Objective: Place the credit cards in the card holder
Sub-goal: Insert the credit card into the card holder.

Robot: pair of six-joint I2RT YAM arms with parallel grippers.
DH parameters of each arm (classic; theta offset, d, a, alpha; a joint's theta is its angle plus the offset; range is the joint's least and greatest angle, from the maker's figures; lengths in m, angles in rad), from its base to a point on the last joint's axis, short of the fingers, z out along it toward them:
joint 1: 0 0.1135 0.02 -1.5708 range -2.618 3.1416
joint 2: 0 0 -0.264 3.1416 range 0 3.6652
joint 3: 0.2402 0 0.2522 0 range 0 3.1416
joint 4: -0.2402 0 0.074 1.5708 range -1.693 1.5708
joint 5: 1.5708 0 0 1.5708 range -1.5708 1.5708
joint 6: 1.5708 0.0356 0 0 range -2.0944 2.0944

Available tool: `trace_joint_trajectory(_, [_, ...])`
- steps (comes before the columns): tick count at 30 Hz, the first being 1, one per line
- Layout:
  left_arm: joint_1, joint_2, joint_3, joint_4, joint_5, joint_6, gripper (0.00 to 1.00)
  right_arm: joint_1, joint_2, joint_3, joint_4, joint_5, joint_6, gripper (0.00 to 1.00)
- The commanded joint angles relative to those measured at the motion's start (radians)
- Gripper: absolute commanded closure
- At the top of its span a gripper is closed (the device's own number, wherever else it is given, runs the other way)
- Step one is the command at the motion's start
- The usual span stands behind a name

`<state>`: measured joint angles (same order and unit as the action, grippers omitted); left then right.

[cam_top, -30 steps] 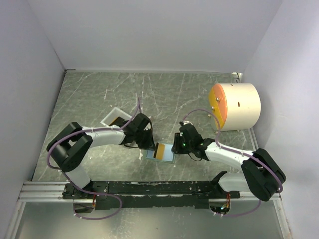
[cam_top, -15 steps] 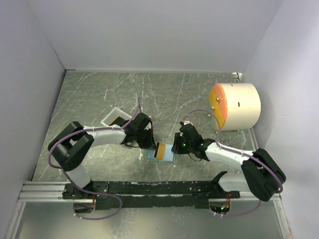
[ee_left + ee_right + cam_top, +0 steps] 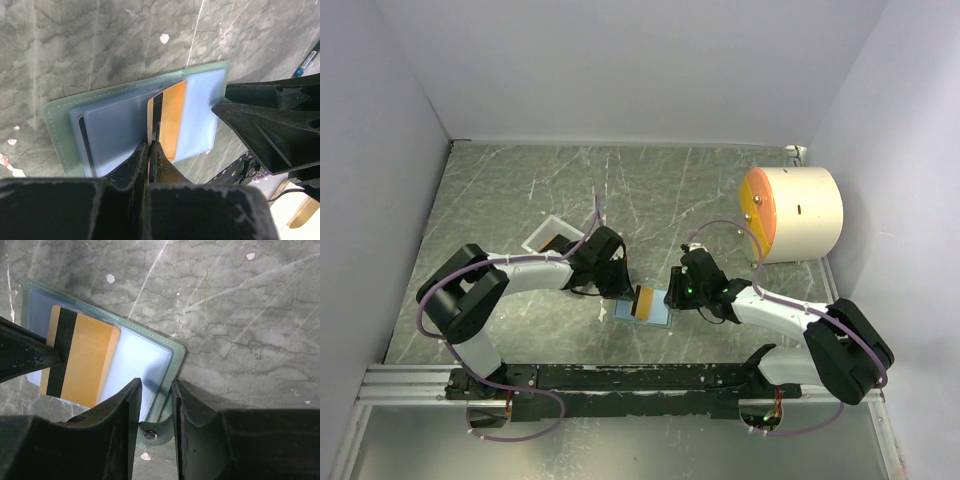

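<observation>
The card holder (image 3: 658,312) lies open on the table between the arms, light blue inside (image 3: 200,115) with a sage-green rim (image 3: 174,354). My left gripper (image 3: 150,143) is shut on a yellow-orange credit card (image 3: 173,116) with a black stripe, its far end lying over the blue pockets (image 3: 82,360). A dark card edge (image 3: 85,144) shows in the left pocket. My right gripper (image 3: 156,388) stands over the holder's right edge, its jaws part open astride the snap tab (image 3: 152,435) that shows between them. Another dark card (image 3: 557,241) lies in the white tray.
The shallow white tray (image 3: 542,236) sits just behind the left arm. A large cream cylinder with an orange face (image 3: 792,213) stands at the back right. Walls close the table on three sides, and a black rail (image 3: 620,378) runs along the near edge.
</observation>
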<state>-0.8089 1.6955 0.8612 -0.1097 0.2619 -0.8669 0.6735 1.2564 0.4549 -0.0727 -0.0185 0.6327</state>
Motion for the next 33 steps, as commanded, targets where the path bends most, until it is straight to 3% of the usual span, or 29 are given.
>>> trace_joint_trajectory(1, [-0.010, 0.014, -0.026, 0.035, -0.035, -0.031, 0.93, -0.002, -0.009, -0.015, 0.018, -0.012, 0.014, 0.69])
trace_joint_trajectory(19, [-0.026, 0.016, -0.046, 0.071, -0.042, -0.051, 0.92, -0.001, -0.011, -0.012, 0.028, -0.023, 0.037, 0.70])
trace_joint_trajectory(33, [-0.031, -0.088, -0.028, 0.015, -0.122, -0.023, 0.63, -0.001, -0.077, 0.093, -0.124, 0.011, 0.044, 0.62])
